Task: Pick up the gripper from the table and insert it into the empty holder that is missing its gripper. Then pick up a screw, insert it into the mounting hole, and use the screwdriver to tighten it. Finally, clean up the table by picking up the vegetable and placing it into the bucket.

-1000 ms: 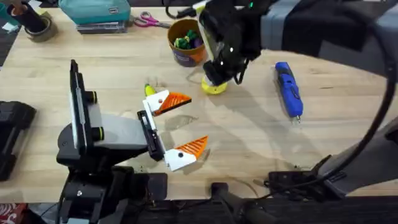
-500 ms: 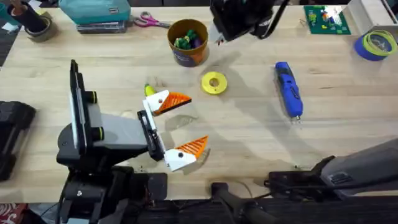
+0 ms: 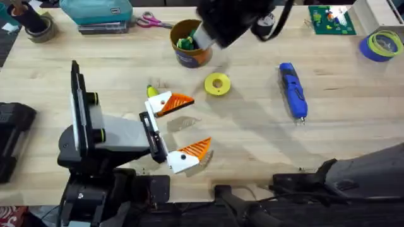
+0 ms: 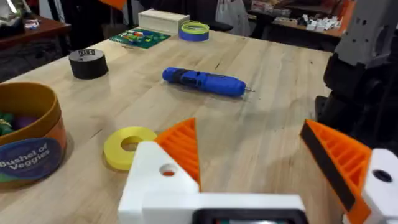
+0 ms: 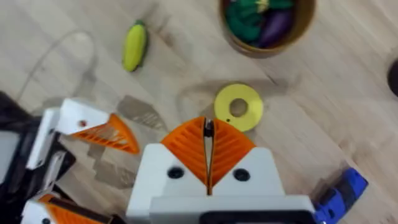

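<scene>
The right hand (image 5: 208, 149), clenched on a screw, hangs above the wooden table (image 3: 252, 135) near the bucket (image 3: 189, 44).

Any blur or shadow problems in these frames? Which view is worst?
Overhead is worst: the right arm is a dark smear hiding part of the bucket, and a soft shadow falls beside the yellow tape ring. Right wrist: the vegetable looks soft. Left wrist: the screwdriver is crisp, with no glare.

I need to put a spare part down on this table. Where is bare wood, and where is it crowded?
Bare wood lies between the yellow tape ring and the screwdriver, and on toward the near edge below both. It is crowded around the left gripper, with the vegetable beside one of its fingers, and at the bucket, where the right arm hangs.
</scene>
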`<control>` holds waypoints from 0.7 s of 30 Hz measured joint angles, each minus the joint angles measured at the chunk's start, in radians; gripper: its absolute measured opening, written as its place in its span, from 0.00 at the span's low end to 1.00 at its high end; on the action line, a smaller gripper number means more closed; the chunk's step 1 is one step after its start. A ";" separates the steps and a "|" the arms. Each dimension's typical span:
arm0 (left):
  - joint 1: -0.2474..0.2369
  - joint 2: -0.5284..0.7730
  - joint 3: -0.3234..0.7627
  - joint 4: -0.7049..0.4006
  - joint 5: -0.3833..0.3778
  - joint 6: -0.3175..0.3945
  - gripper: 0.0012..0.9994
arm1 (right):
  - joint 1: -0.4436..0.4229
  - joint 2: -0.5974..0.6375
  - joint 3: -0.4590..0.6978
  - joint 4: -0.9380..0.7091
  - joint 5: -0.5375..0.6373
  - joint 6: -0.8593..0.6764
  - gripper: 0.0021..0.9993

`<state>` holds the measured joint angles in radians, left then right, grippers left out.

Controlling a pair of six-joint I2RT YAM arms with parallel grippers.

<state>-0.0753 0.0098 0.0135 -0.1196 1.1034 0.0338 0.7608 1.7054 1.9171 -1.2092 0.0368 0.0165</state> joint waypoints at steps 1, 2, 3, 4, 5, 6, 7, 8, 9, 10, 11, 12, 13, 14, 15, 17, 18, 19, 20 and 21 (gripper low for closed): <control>0.000 0.000 0.000 0.000 0.000 0.000 0.99 | 0.023 0.000 0.000 0.000 0.000 -0.003 0.00; 0.000 0.000 0.000 0.000 0.000 0.000 0.99 | 0.046 0.000 0.000 0.001 0.000 -0.007 0.00; 0.000 0.000 0.000 0.000 0.000 0.000 0.99 | 0.068 0.000 0.000 0.002 0.000 -0.010 0.00; 0.000 0.000 0.000 0.000 0.000 0.000 0.99 | 0.089 0.000 0.000 0.003 0.000 -0.012 0.00; 0.000 0.000 0.000 0.000 0.000 0.000 0.99 | 0.109 0.000 0.000 0.005 0.000 -0.014 0.00; 0.000 0.000 0.000 0.000 0.000 0.000 0.99 | 0.126 0.000 0.000 0.005 0.000 -0.015 0.00; 0.000 0.000 0.000 0.000 0.000 0.000 0.99 | 0.147 0.000 0.000 0.005 0.000 -0.017 0.00; 0.000 0.000 0.000 0.000 0.000 0.000 0.99 | 0.163 0.000 0.000 0.005 0.000 -0.017 0.00; 0.000 0.000 0.000 0.000 0.000 0.000 0.99 | 0.180 0.000 0.000 0.005 0.000 -0.018 0.00; 0.000 0.000 0.000 0.000 0.000 0.000 0.99 | 0.195 0.000 0.000 0.005 0.000 -0.018 0.00; 0.000 0.000 0.000 0.000 0.000 0.000 0.99 | 0.209 0.000 0.000 0.005 0.000 -0.018 0.00; 0.000 0.000 0.000 0.000 0.000 0.000 0.99 | 0.220 0.000 0.000 0.005 0.000 -0.018 0.00; 0.000 0.000 0.000 0.000 0.000 0.000 0.99 | 0.232 0.000 0.000 0.005 0.000 -0.018 0.00; 0.000 0.000 0.000 0.000 0.000 0.000 0.99 | 0.242 0.000 0.000 0.005 0.000 -0.018 0.00; 0.000 0.000 0.000 0.000 0.000 0.000 0.99 | 0.253 0.000 0.000 0.005 0.000 -0.018 0.00; 0.000 0.000 0.000 0.000 0.000 0.000 0.99 | 0.268 0.000 0.000 0.005 0.000 -0.018 0.00; 0.000 0.000 0.000 0.000 0.000 0.000 0.99 | 0.275 0.000 0.000 0.005 0.000 -0.018 0.00; 0.000 0.000 0.000 0.000 0.000 0.000 0.99 | 0.281 0.000 0.000 0.005 0.000 -0.018 0.00; 0.000 0.000 0.000 0.000 0.000 0.000 0.99 | 0.286 0.000 0.000 0.005 0.000 -0.018 0.00; 0.000 0.000 0.000 0.000 0.000 0.000 0.99 | 0.291 0.000 0.000 0.005 0.000 -0.018 0.00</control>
<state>-0.0753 0.0101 0.0135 -0.1196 1.1034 0.0341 1.0513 1.7058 1.9175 -1.2041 0.0368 -0.0013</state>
